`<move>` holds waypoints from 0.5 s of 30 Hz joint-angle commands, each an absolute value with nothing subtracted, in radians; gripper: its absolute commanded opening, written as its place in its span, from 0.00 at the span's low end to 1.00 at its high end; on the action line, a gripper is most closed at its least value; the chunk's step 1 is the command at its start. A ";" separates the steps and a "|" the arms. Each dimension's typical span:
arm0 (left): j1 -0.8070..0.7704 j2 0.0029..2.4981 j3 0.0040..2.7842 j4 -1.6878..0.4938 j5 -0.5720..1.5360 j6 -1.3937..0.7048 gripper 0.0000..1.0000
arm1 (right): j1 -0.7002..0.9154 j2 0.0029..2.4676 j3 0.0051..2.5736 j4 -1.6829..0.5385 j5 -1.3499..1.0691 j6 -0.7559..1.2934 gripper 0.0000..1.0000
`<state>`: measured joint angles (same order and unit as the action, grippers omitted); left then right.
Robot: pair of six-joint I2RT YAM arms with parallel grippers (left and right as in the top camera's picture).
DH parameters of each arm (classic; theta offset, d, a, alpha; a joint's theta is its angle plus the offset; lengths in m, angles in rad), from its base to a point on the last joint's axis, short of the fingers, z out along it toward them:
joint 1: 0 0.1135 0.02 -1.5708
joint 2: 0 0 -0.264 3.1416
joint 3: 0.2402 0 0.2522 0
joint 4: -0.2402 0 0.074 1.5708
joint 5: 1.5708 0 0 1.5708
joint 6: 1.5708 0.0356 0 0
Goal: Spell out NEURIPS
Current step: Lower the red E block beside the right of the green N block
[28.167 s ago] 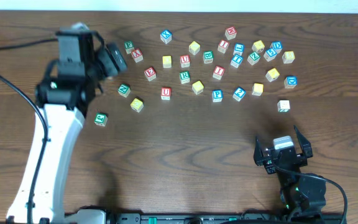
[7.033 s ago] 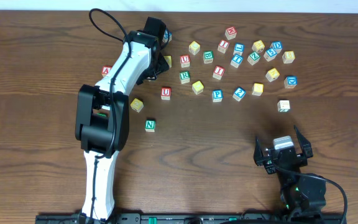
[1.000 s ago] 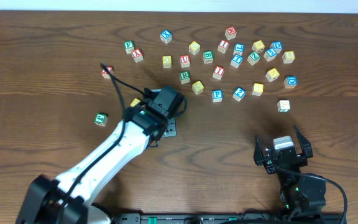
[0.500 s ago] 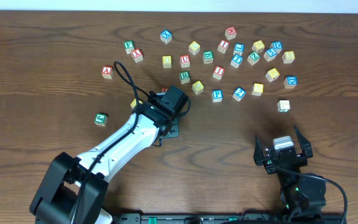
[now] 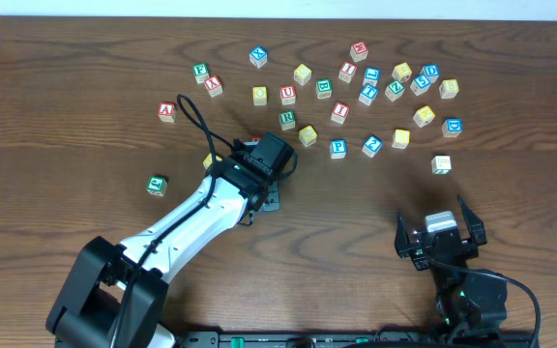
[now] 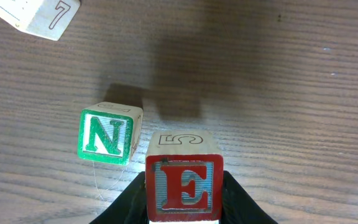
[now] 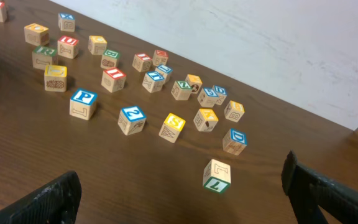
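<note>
Black fingers of the right gripper (image 5: 437, 224) stand spread wide at the near edge of the wooden table (image 5: 530, 184), well apart from every cube; to its left and a little farther out, the left gripper (image 6: 183, 198) has its jaws pinching the red E cube (image 6: 183, 177), one finger on each side face, the letter upright toward the wrist camera and an outlined 5 on a side face; whether the E rests on the wood or hangs just above it cannot be told; just beside it, on its left in the wrist view, sits the green N cube (image 6: 107, 134), flat on the table, its right edge in full view, with a narrow gap between the two; beyond them lies the loose scatter: the blue P cube (image 5: 337, 148) with the yellow S cube (image 7: 173, 126) near it to the right, a blue-lettered cube between them; farther out stand the green R cube (image 5: 287, 119) and the red I cube (image 5: 340, 111); just past the R is a red U cube (image 5: 287, 94); off to the left lies the red A cube (image 5: 166, 111), and farthest back the blue X cube (image 5: 258, 56).
</note>
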<state>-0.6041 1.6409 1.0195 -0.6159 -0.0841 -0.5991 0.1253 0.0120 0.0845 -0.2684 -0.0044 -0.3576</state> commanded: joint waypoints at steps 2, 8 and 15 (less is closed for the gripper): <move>-0.606 1.658 0.998 -0.603 -0.086 -0.604 0.09 | 0.112 0.006 0.083 -0.271 -0.006 -0.345 0.99; -0.606 1.703 0.991 -0.584 -0.086 -0.604 0.09 | 0.112 0.006 0.083 -0.271 -0.006 -0.345 0.99; -0.606 1.714 0.991 -0.575 -0.086 -0.603 0.09 | 0.112 0.006 0.083 -0.271 -0.006 -0.345 0.99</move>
<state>-0.6041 1.7077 1.0042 -0.5777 -0.0837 -0.5991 0.1253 0.0120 0.0845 -0.2680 -0.0044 -0.3576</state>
